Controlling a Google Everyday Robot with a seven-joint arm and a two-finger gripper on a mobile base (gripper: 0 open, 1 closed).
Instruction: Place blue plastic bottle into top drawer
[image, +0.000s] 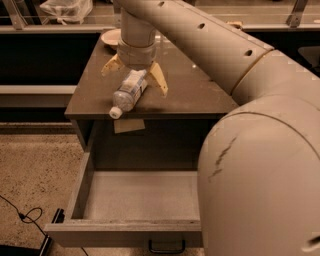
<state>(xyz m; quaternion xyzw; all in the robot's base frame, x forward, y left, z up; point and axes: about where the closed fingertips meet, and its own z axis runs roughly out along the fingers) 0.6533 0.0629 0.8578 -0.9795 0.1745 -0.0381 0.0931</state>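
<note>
The gripper (134, 82), fingers spread, straddles the blue plastic bottle (128, 94) lying at the desk (200, 95)'s front edge, above the open top drawer (140, 197).

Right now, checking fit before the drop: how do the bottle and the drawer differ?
The bottle lies on its side on the cabinet top, cap toward the front edge; the drawer sits below, pulled open. The bottle is narrow and clear; the drawer is far wider and grey. The open gripper straddles the bottle, not the drawer.
</note>
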